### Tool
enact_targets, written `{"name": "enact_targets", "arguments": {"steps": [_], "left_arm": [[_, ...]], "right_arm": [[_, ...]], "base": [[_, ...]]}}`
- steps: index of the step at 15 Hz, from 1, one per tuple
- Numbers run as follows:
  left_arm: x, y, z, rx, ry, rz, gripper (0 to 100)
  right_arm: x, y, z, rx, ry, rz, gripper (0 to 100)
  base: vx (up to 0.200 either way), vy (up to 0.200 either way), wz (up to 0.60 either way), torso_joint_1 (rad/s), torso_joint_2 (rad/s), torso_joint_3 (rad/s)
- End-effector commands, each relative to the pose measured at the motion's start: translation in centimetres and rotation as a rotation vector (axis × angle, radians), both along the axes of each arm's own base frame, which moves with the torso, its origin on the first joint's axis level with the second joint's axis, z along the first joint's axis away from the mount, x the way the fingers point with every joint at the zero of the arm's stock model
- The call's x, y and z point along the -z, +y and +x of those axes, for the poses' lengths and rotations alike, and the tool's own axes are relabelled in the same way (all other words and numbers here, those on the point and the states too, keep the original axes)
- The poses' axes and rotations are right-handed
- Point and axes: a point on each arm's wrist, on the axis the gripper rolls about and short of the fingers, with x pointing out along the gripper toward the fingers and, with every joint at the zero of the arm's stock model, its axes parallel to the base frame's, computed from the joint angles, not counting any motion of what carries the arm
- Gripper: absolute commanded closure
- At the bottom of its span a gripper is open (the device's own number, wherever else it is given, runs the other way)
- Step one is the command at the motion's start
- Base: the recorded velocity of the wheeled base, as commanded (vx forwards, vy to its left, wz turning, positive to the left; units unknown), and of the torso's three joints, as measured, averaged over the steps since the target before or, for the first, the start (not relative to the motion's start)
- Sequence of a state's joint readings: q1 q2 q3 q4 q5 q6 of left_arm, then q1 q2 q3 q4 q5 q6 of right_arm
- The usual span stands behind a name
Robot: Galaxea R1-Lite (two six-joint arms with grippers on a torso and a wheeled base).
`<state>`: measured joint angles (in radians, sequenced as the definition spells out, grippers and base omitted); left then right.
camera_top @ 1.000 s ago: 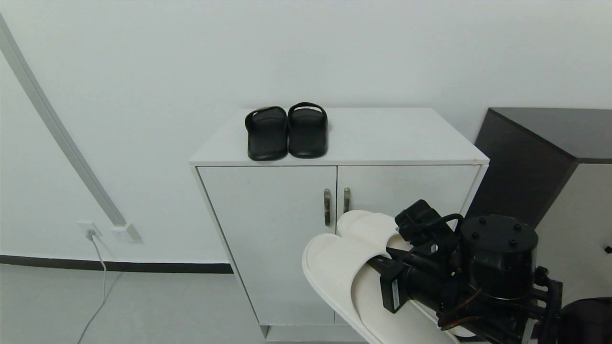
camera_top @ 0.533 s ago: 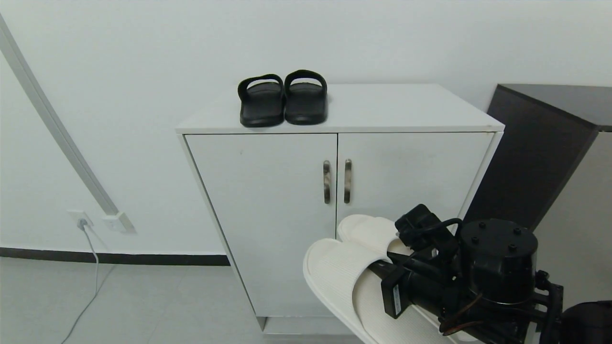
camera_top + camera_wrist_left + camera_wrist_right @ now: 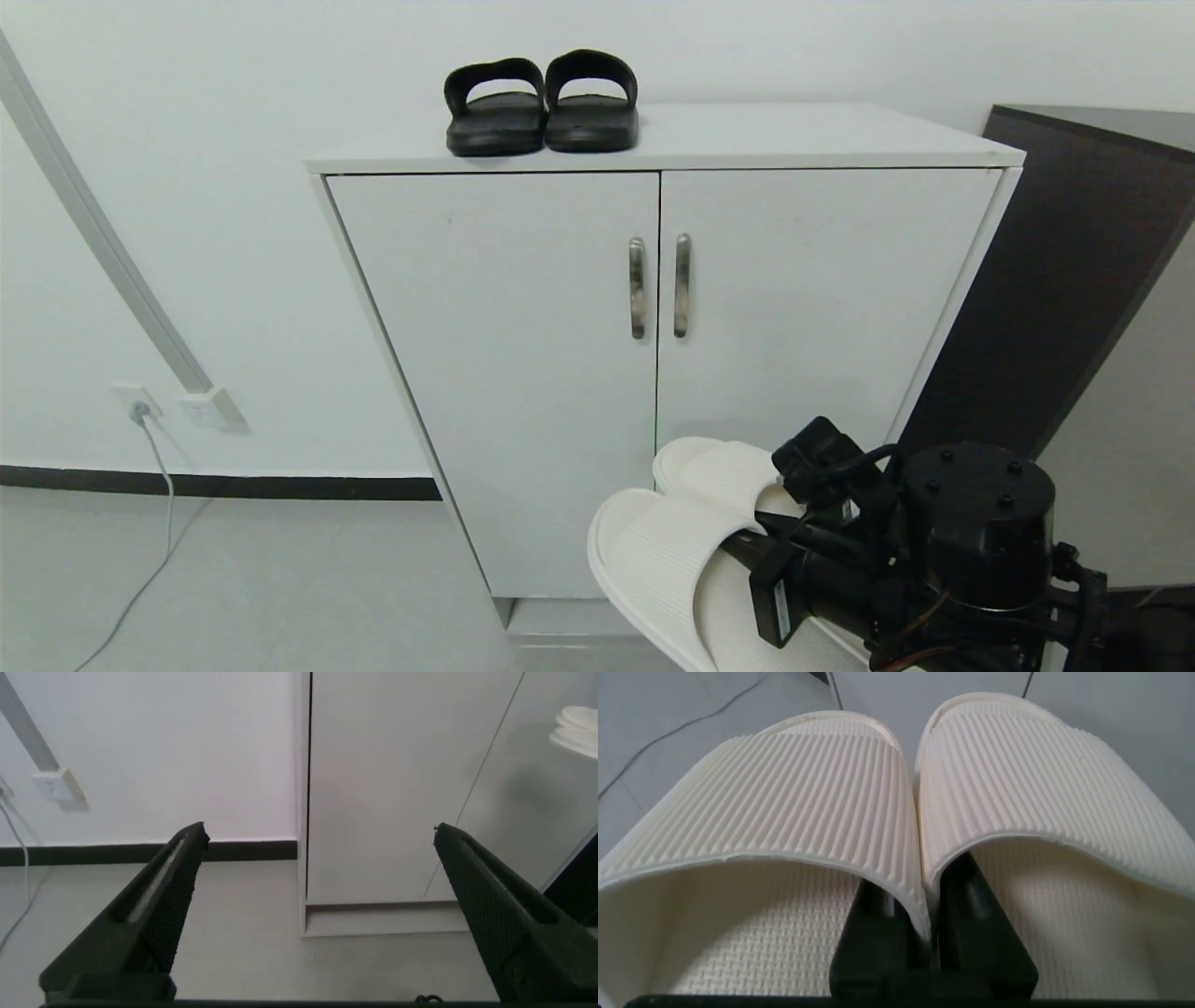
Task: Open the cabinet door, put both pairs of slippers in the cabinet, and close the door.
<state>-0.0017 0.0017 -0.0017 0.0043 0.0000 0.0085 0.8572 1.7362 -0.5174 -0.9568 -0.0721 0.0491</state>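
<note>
Status: both doors of the cabinet (image 3: pixel 523 401) are closed, so door opening is judged to be the step in hand. The black slippers (image 3: pixel 541 103) stand side by side on the cabinet top, above the left door (image 3: pixel 504 355). The right gripper (image 3: pixel 920 924) is clamped on the white slippers (image 3: pixel 667 546), 1 finger inside each, pinching the 2 inner walls together. The pair hangs low before the right door (image 3: pixel 803 308), near the centre seam. The left gripper (image 3: pixel 320 835) is spread wide and holds nothing, low, facing the cabinet's lower corner.

Recommended procedure:
1. Raise the left gripper to the left handle (image 3: pixel 637 287).
2. Straddle the bar mid-length, then close fully.
3. Pull along an arc about the door's outer edge, not straight back.
4. Keep the white slippers right of the seam, clear of the swing.

Caution: the 2 handles sit just beside each other, so a wide approach may catch the right handle (image 3: pixel 681 285).
</note>
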Motion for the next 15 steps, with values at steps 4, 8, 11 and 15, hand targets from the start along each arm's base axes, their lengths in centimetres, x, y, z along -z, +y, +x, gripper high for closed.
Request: {"name": "enact_targets", "arguments": {"steps": [4, 8, 11, 15], "left_arm": [[-0.2, 0.0, 0.0, -0.008, -0.003, 0.005, 0], [-2.4, 0.0, 0.2, 0.005, 0.002, 0.044, 0], [-7.9, -0.3, 1.8, 0.146, 0.054, -0.04, 0], [-10.6, -0.9, 6.2, 0.404, 0.145, -0.069, 0]], "right_arm": [[0.2, -0.2, -0.1, 0.003, 0.004, -0.005, 100], [0.2, -0.4, -0.1, 0.006, 0.004, -0.003, 100], [0.1, -0.3, -0.1, -0.006, -0.001, 0.004, 100], [0.3, -0.4, -0.3, -0.033, -0.007, 0.002, 100]], "base": [[0.0, 0.0, 0.0, -0.014, 0.33, 0.314], [0.0, 0.0, 0.0, -0.001, 0.04, 0.029], [0.0, 0.0, 0.0, 0.0, 0.0, 0.0], [0.0, 0.0, 0.0, 0.0, 0.0, 0.0]]}}
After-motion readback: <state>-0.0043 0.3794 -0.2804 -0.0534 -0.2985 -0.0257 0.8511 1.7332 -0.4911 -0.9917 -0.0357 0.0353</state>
